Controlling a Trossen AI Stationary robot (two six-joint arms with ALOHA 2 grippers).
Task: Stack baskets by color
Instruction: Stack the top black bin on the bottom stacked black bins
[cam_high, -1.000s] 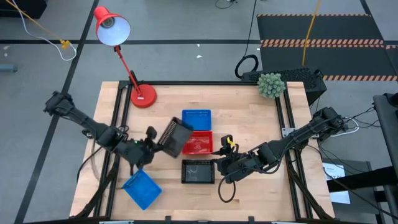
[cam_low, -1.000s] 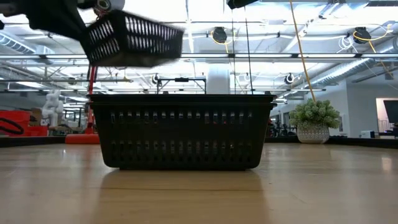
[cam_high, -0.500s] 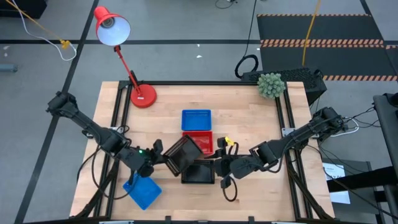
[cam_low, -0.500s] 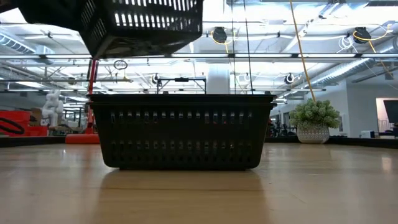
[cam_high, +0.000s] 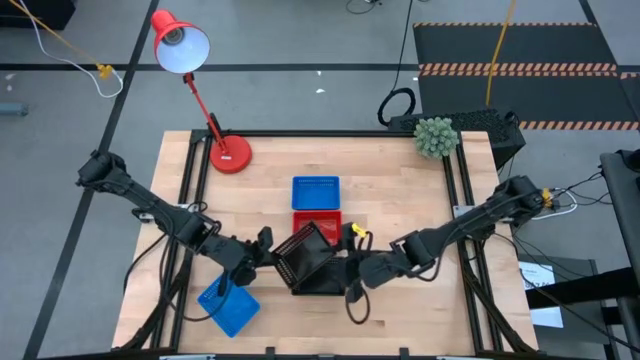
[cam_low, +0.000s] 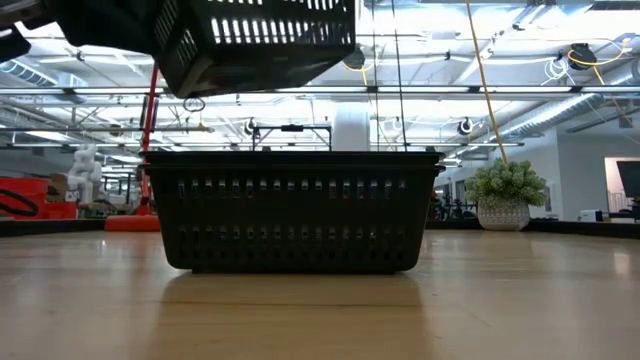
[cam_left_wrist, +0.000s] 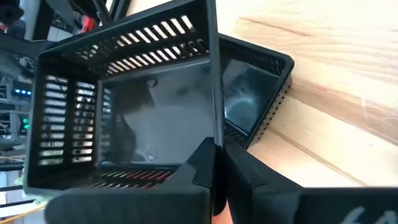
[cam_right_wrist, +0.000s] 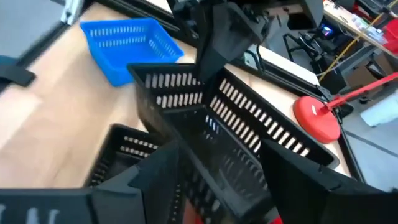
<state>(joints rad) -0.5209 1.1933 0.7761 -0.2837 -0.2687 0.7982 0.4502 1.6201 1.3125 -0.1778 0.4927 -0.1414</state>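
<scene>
The stacking is partway through, as far as can be judged: the left end effector (cam_high: 262, 245) is clamped on the rim of a black basket (cam_high: 305, 247), holding it tilted in the air just over a second black basket (cam_high: 322, 278) that sits on the wooden surface (cam_high: 400, 190), so the black pair is about to be nested but is not yet. The right end effector (cam_high: 352, 273) sits at the far side of those two baskets with its fingers spread, one to either side of the raised basket's wall without pinching it. Behind them a red basket (cam_high: 318, 220) and a blue basket (cam_high: 316, 191) lie side by side near the middle, and another blue basket (cam_high: 229, 307) lies apart near the front left corner; whether any of these are already stacks of several cannot be told from above. The blue ones at least are not yet joined. A red desk lamp (cam_high: 182, 43) and a small potted plant (cam_high: 435, 137) stand along the far edge, and beyond is a workshop with ceiling rails and grey flooring.
</scene>
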